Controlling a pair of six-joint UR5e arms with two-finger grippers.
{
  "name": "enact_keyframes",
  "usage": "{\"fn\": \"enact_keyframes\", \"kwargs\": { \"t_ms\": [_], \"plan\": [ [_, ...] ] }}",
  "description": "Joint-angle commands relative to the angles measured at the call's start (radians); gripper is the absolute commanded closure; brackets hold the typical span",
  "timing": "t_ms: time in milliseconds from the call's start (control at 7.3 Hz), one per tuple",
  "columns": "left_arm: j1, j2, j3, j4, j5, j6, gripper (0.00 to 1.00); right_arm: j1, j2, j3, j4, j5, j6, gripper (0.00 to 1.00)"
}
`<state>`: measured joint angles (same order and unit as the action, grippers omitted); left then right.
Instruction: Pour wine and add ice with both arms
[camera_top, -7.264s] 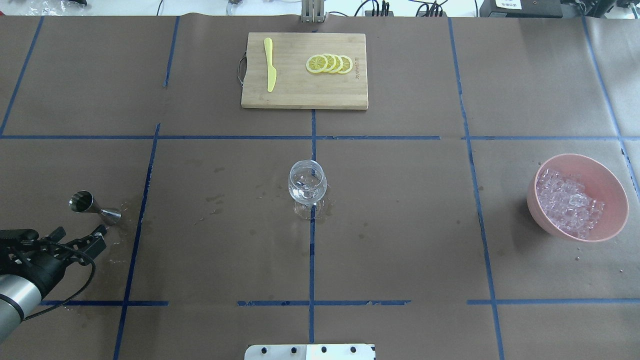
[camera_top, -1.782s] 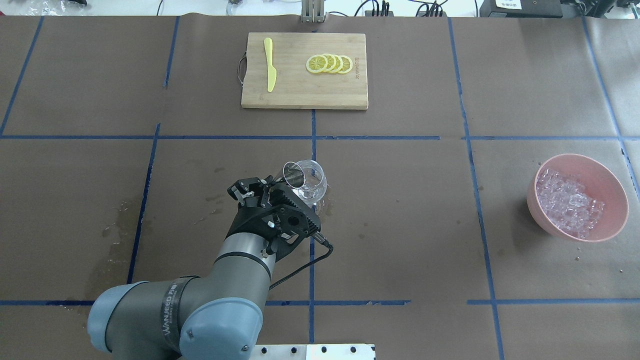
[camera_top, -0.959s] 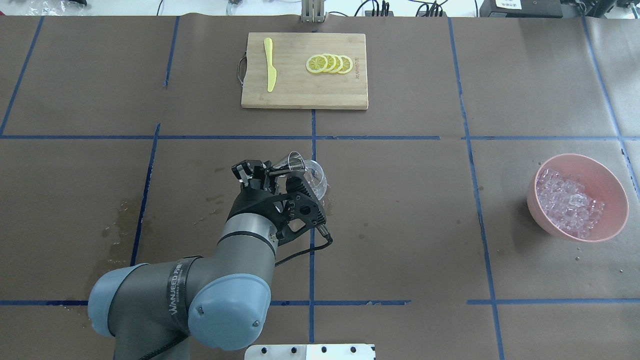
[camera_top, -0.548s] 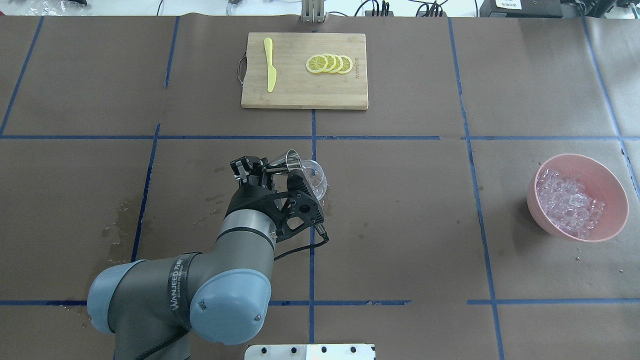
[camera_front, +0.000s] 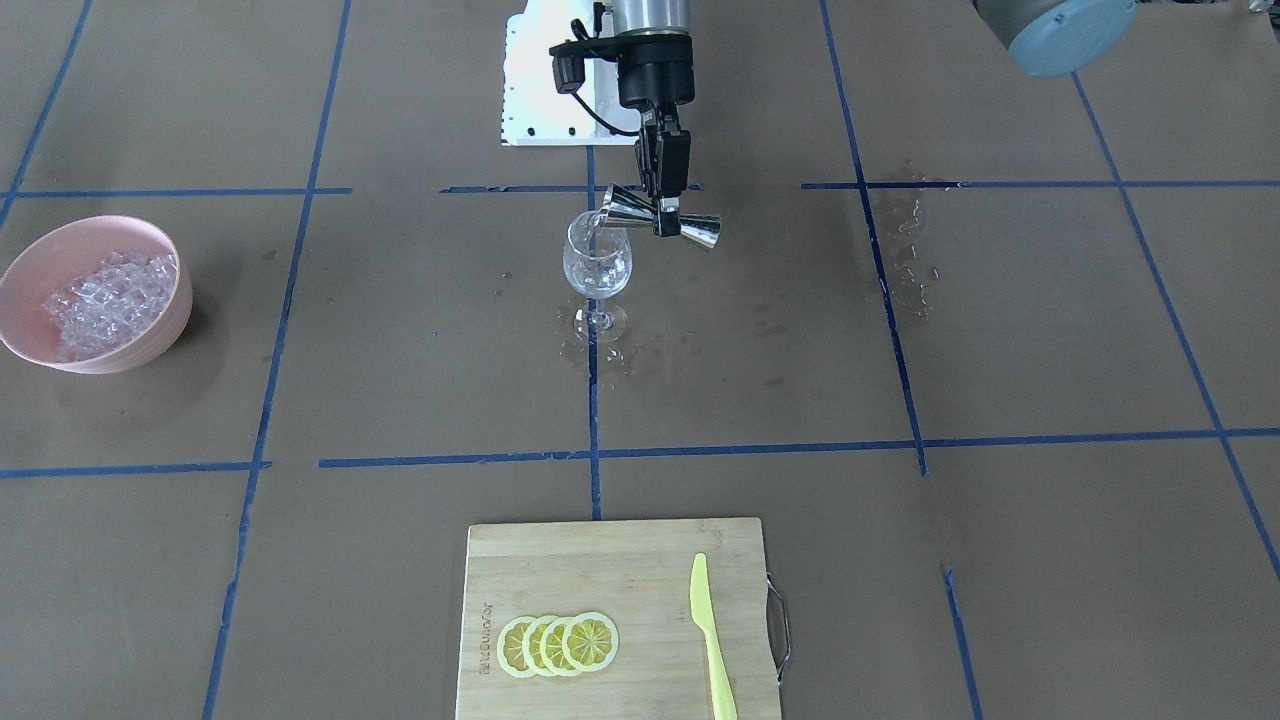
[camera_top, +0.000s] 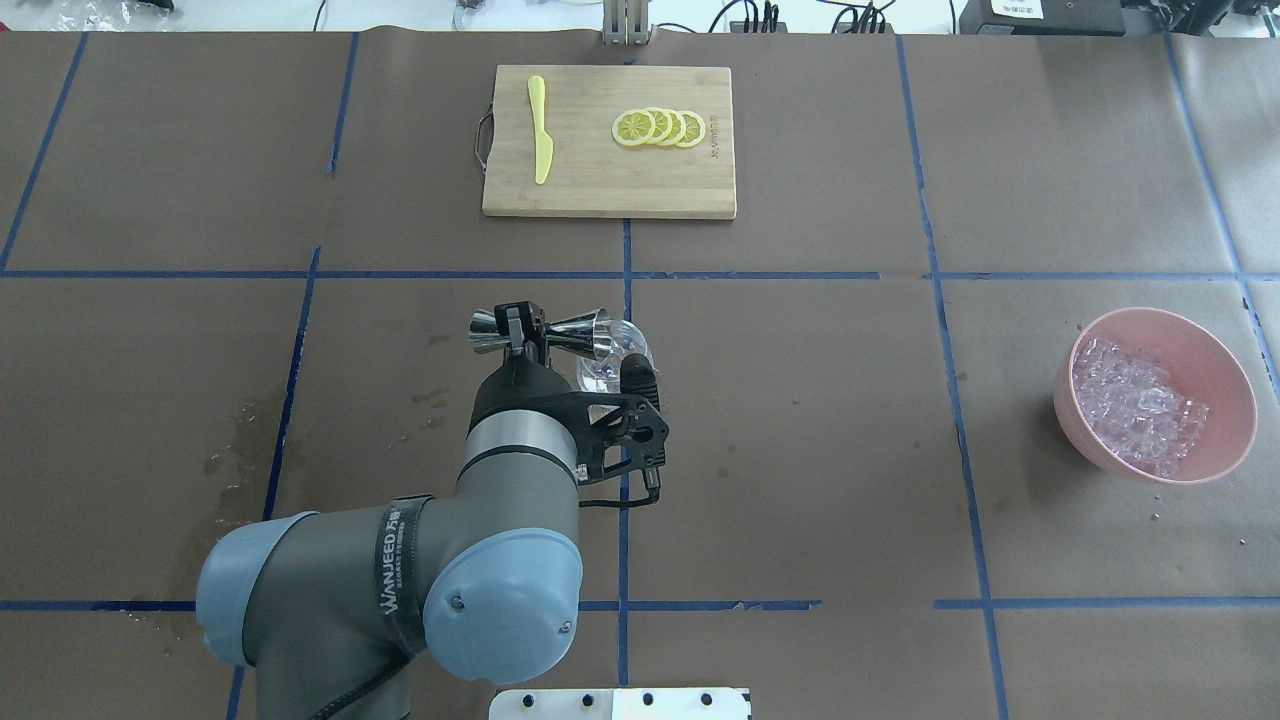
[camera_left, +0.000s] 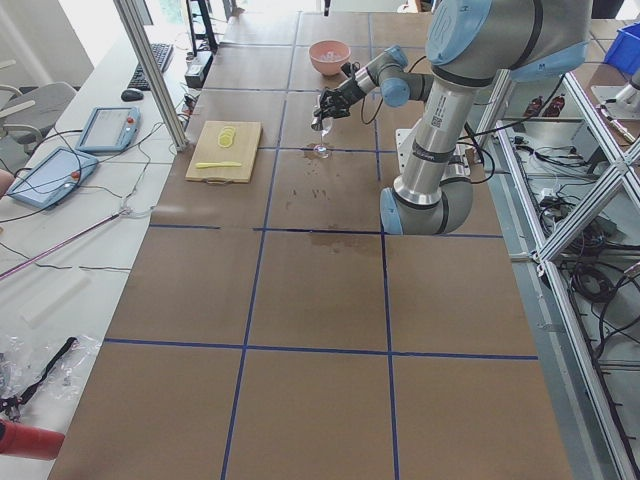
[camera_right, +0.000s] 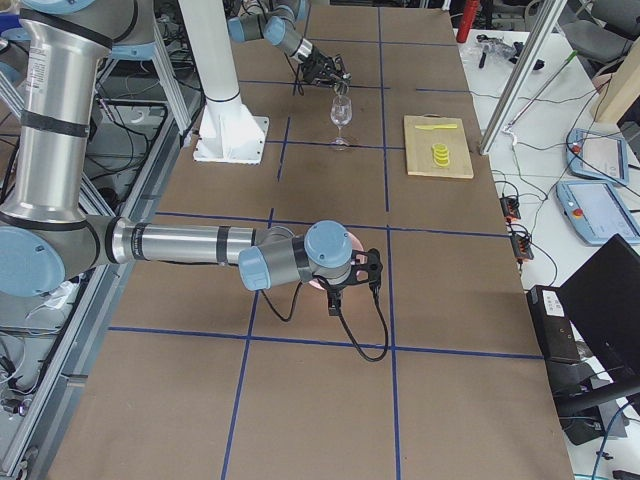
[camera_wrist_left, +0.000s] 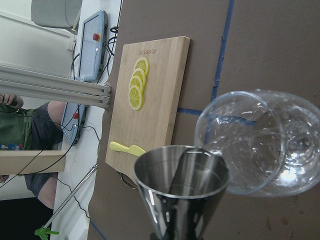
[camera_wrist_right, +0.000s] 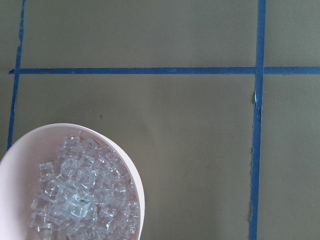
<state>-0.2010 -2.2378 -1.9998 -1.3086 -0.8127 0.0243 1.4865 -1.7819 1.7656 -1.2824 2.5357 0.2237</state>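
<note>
Left hand (camera_front: 664, 218) pinches steel jigger (camera_front: 698, 232) at its waist, fingers pressed onto it. Jigger lies approx. horiz., one cup's mouth just over rim of wine glass (camera_front: 598, 262). Glass stands upright at bench (camera_top: 800, 480) ctr, on a blue tape line. Wine (camera_front: 597, 284): a little near-colourless liquid low in the glass. Wet patches on bench round glass foot & further to robot's left. Ice (camera_top: 1135, 405) is heaped in pink bowl (camera_top: 1228, 395) on robot's right, well apart from glass. Right hand (camera_right: 350, 272) shows only in right side view, near bowl; can't tell if spread or pressed together. Cutting board (camera_top: 600, 190) w/ lemon slices (camera_top: 660, 128) & yellow knife (camera_top: 540, 130) sits at far side.
</note>
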Motion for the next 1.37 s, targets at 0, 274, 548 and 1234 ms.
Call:
{"fn": "enact_keyframes", "kwargs": {
  "t_ms": [0, 274, 548, 1234],
  "plan": [
    [0.000, -0.009, 0.003, 0.035, 0.001, 0.071, 1.00, 0.000, 0.001, 0.000, -0.001, 0.000, 0.000, 0.00],
    [-0.014, -0.026, 0.003, 0.042, 0.001, 0.156, 1.00, 0.000, 0.001, 0.000, 0.000, 0.002, 0.000, 0.00],
    [-0.020, -0.022, -0.010, 0.029, 0.003, 0.085, 1.00, 0.000, 0.001, 0.003, 0.000, 0.002, 0.000, 0.00],
    [-0.047, 0.208, -0.083, -0.321, -0.005, -0.397, 1.00, -0.002, 0.001, 0.003, 0.000, 0.002, 0.000, 0.00]
  ]
}}
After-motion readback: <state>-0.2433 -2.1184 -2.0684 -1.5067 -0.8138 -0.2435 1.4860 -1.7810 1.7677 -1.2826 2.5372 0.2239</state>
